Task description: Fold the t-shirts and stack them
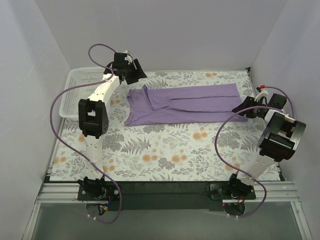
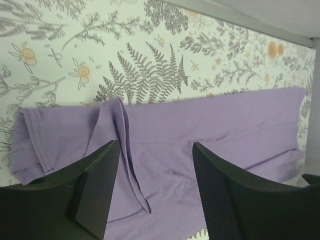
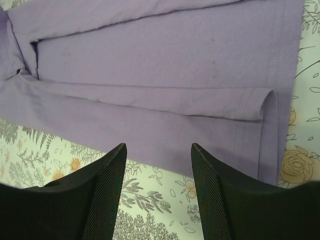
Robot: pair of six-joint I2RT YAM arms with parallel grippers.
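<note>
Shirt (image 1: 190, 102) folded into a long strip; left gripper (image 1: 136, 74) and right gripper (image 1: 241, 107) apart, empty, at ends for cross-fold.

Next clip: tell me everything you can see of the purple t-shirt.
The lavender t-shirt, a soft cotton-looking knit, lies flat on the floral table cover. It is folded lengthwise into a long band, its wider, creased end toward the left gripper and its stitched hem toward the right gripper. Both grippers' jaws stand open; neither holds it.
</note>
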